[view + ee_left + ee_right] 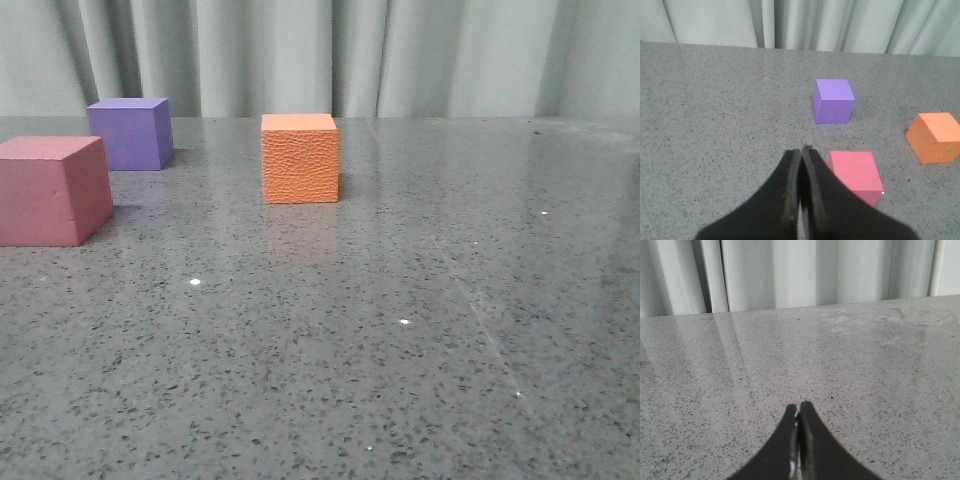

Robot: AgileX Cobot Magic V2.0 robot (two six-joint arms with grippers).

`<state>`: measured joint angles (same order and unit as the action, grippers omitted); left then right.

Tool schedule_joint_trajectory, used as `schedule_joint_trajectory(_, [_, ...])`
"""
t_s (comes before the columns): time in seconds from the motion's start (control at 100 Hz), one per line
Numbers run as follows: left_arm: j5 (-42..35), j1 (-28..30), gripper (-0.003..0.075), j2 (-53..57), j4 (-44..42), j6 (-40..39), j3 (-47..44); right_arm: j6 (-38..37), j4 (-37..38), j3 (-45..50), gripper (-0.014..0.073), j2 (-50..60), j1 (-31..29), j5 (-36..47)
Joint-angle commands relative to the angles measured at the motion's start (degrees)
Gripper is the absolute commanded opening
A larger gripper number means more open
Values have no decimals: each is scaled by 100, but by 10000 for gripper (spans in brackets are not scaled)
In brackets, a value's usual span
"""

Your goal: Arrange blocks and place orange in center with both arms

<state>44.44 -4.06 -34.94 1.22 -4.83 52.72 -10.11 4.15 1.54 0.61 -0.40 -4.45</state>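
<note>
Front view: the orange cube (300, 158) stands mid-table (400, 350), with the purple cube (130, 133) and pink-red cube (52, 190) off to its left. Left wrist view: the left gripper (801, 150) is pressed closed, empty, above the pink-red cube. Right wrist view: the right gripper (798, 407) is closed over bare table.

Grey speckled stone-look desk (400, 330), glossy, faint reflections and a few white specks on it. Pale grey-green pleated curtain (420, 55) hangs behind the desk's far edge.
</note>
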Motion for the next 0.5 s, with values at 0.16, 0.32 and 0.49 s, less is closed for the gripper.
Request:
schedule_joint_trajectory(0.16, [-135, -42, -19, -680, 67, 164, 569, 54, 4, -75, -67, 142, -37, 525])
schedule_joint_trajectory(0.32, [-80, -42, 20, -783, 215, 164, 569, 54, 4, -75, -67, 142, -37, 525])
schedule_joint_trajectory(0.49, [-80, -42, 312, -772, 293, 173, 569, 54, 4, -75, -67, 142, -37, 525])
